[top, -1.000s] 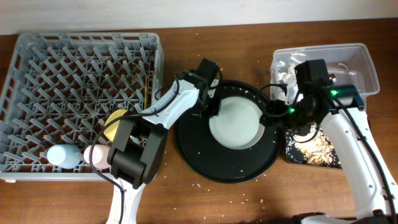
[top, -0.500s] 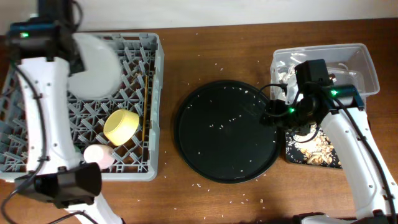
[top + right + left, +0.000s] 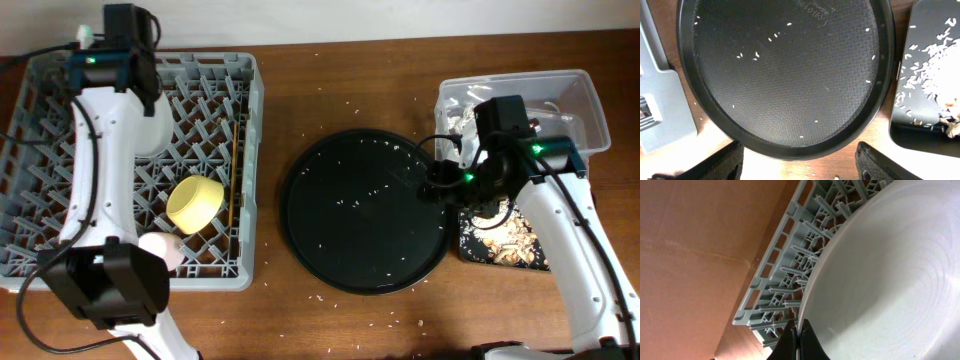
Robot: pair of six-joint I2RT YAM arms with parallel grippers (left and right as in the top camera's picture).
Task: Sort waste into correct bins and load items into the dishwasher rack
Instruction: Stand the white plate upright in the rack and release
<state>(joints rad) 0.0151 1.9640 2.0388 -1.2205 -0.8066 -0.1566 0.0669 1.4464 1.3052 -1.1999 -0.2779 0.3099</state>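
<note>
The plate is the thing most likely to go wrong here. I have it only by a thin bite on its rim, over the far left part of the dishwasher rack. A smooth plate held that way can swivel in the grip or slide out. If I let go before its lower edge sits down between two rows of pegs, I judge it would fall flat across the peg tops. It could also topple toward the yellow bowl in the middle of the rack. A rim caught on a peg could twist it loose as well. I cannot tell from either view whether the plate touches the pegs yet.

My left gripper is nearly closed, fingers pinched narrow with the plate's edge between them and the rack's wall just behind. My right gripper is spread wide and holds nothing. It hangs well apart from the rack, past its right wall, over the far edge of the round black tray.

The pink cup sits in the rack's near part, and the chopsticks lie along the inside of its right wall. The blue cup I cannot see. The shallow black tray, with food bits in it, and the clear tub lie furthest from the rack, beyond the round tray
</note>
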